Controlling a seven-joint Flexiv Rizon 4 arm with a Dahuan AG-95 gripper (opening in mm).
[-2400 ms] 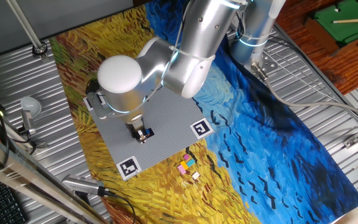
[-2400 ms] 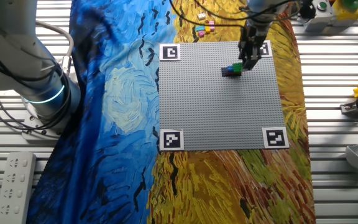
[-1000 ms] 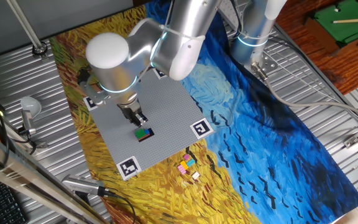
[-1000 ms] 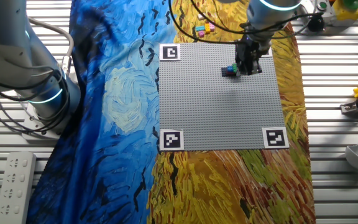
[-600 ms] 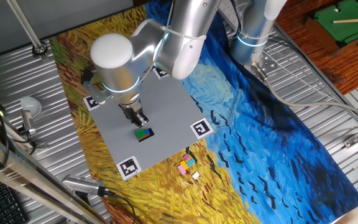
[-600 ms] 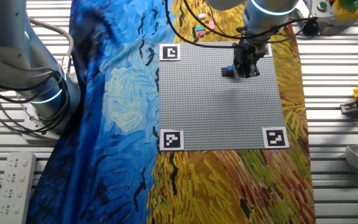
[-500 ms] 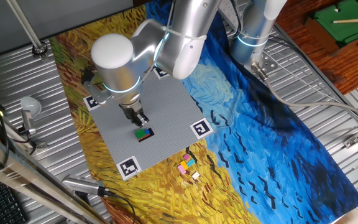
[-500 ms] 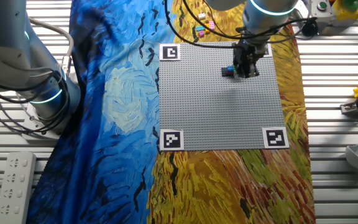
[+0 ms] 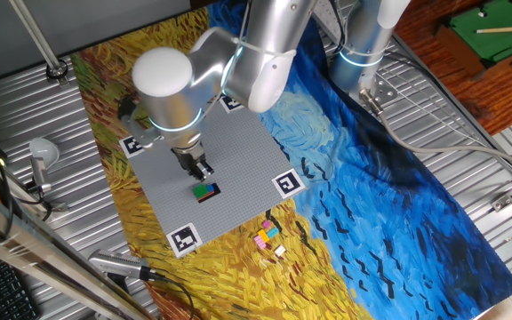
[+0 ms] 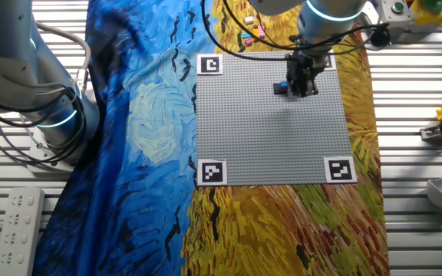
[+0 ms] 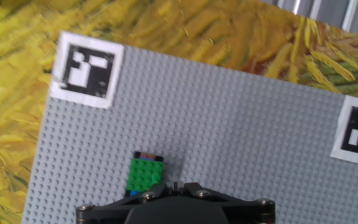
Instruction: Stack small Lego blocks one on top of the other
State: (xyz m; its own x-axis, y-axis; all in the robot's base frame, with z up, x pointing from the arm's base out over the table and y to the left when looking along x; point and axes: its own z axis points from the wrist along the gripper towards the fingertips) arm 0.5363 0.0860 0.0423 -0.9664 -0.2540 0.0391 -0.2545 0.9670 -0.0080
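Note:
A small stack of Lego blocks [image 9: 205,191], green on top with red and blue showing beneath, stands on the grey baseplate [image 9: 238,147]. It also shows in the other fixed view [image 10: 282,87] and in the hand view [image 11: 145,174]. My gripper [image 9: 196,169] hovers just beside the stack, apart from it, toward the plate's middle. In the hand view the jaws [image 11: 174,185] meet at the bottom edge with nothing between them. Several loose blocks [image 9: 268,236], pink, yellow and white, lie on the cloth off the plate's edge; they show in the other fixed view too [image 10: 252,34].
The baseplate [image 10: 267,130] has black-and-white tags [image 10: 212,171] at its corners. It lies on a painted cloth [image 9: 372,204] over a ribbed metal table. A second robot base [image 10: 52,115] stands at the left of the other fixed view.
My gripper, which was down at the stack 2.4 s ago, has lifted off and drawn back from it, leaving the stack on the plate. Over the last second it has barely moved.

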